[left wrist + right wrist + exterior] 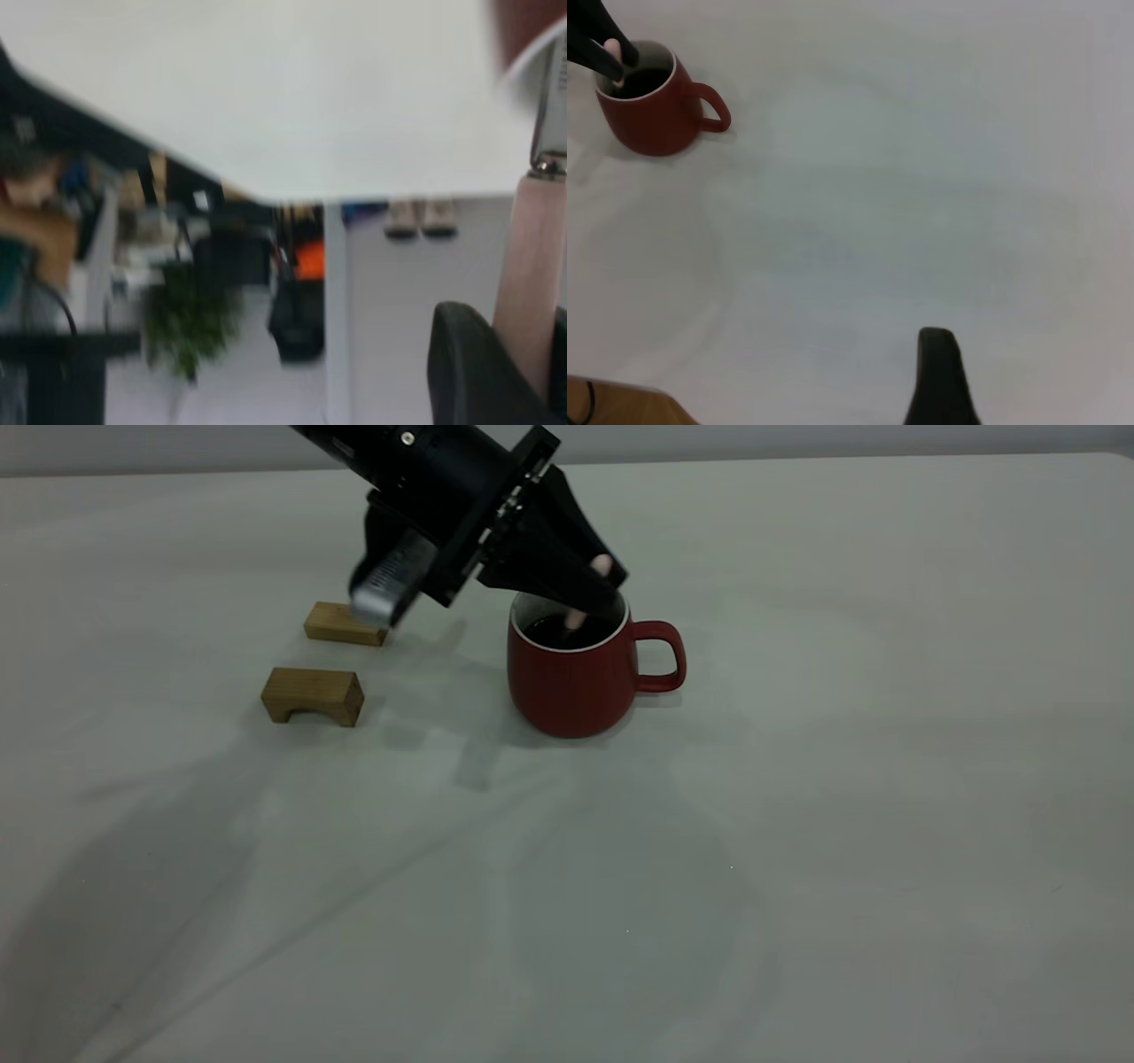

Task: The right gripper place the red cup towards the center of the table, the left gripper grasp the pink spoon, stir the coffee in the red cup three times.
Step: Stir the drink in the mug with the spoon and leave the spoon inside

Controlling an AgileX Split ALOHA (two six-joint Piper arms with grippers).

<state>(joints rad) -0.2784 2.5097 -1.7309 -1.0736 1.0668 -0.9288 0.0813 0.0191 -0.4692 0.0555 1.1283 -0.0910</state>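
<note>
The red cup (571,682) stands on the table (797,824) near the middle, its handle toward the right, with dark coffee (551,634) inside. My left gripper (598,589) hangs over its rim, shut on the pink spoon (577,619), whose lower end dips into the coffee. The left wrist view shows the pink handle (525,266) clamped beside a dark finger (469,372). In the right wrist view the cup (651,119) sits far off, and only one finger (939,363) of my right gripper shows, with bare table on both sides of it.
Two tan wooden blocks (313,695) (341,624) lie left of the cup, the farther one partly under the left arm. The table's edge (372,190) and room clutter beyond it appear in the left wrist view.
</note>
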